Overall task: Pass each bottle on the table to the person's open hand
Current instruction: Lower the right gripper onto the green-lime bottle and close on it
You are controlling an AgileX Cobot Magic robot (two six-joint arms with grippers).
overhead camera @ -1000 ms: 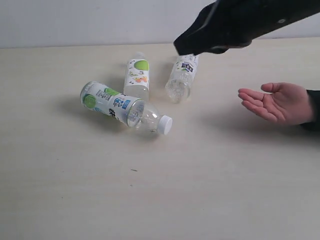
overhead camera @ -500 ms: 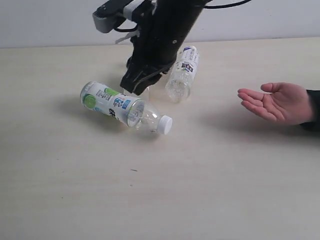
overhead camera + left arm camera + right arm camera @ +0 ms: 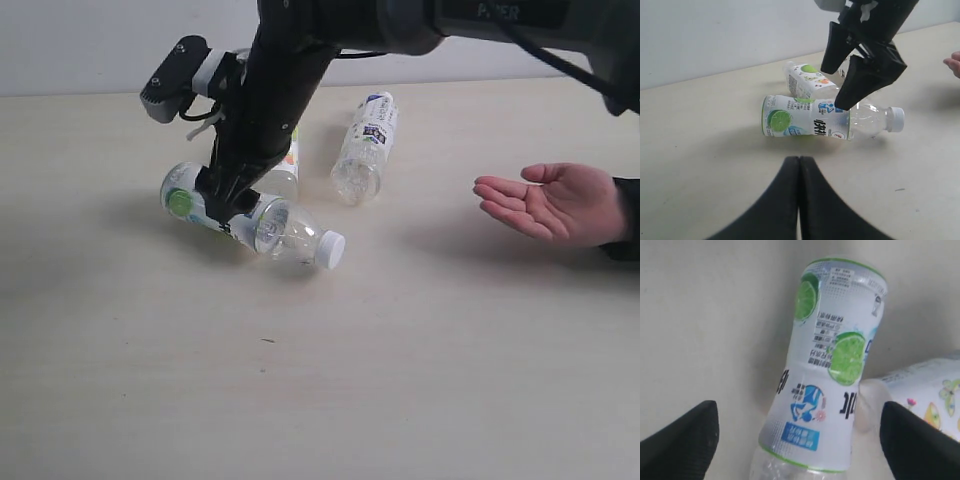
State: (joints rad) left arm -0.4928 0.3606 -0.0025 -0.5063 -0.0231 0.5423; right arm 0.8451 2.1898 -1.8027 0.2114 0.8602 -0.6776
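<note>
Right tool [image 3: 800,440] jaws apart, poised over lime bottle [image 3: 832,350] lying on worktop [image 3: 400,380]. Centre on label, clear neighbour bottle [image 3: 927,390], then clamp firmly. Left tool [image 3: 799,167] together.

The lime bottle [image 3: 807,124] is clear, label white w/ green lime slices, blue logo, black letters, white cap [image 3: 896,119]. The second bottle [image 3: 807,82]: white label w/ green & orange marks. The third bottle [image 3: 366,140]: white-blue label; tabletop [image 3: 400,350] pale cream.
</note>
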